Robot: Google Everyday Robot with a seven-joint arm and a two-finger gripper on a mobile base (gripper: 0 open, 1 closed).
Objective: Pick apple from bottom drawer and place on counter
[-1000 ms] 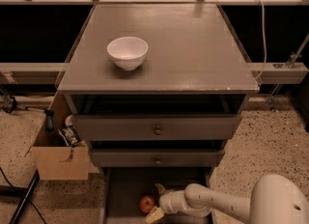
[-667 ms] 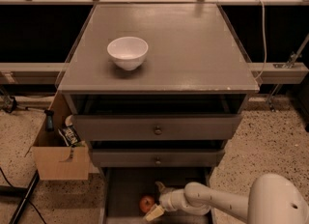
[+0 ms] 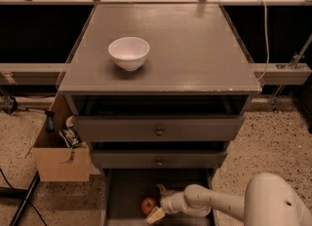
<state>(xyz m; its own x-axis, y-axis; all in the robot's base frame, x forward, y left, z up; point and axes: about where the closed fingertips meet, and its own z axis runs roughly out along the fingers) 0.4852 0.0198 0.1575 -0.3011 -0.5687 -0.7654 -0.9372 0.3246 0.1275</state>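
Observation:
The bottom drawer [image 3: 124, 196] is pulled open below the two knobbed drawers. A small red apple [image 3: 148, 205] lies on its dark floor near the middle. My gripper [image 3: 157, 202] reaches into the drawer from the right on a white arm, its fingers [image 3: 156, 215] spread on either side of the apple's right flank. The apple rests on the drawer floor, not lifted. The counter [image 3: 195, 49] spreads above, with a white bowl [image 3: 128, 52] on its left half.
An open cardboard box [image 3: 61, 161] with tools and a packet stands left of the cabinet on the speckled floor. A metal rail [image 3: 282, 71] and a cable run along the right. A dark pole lies at the lower left.
None visible; the gripper stays beside the apple in the drawer.

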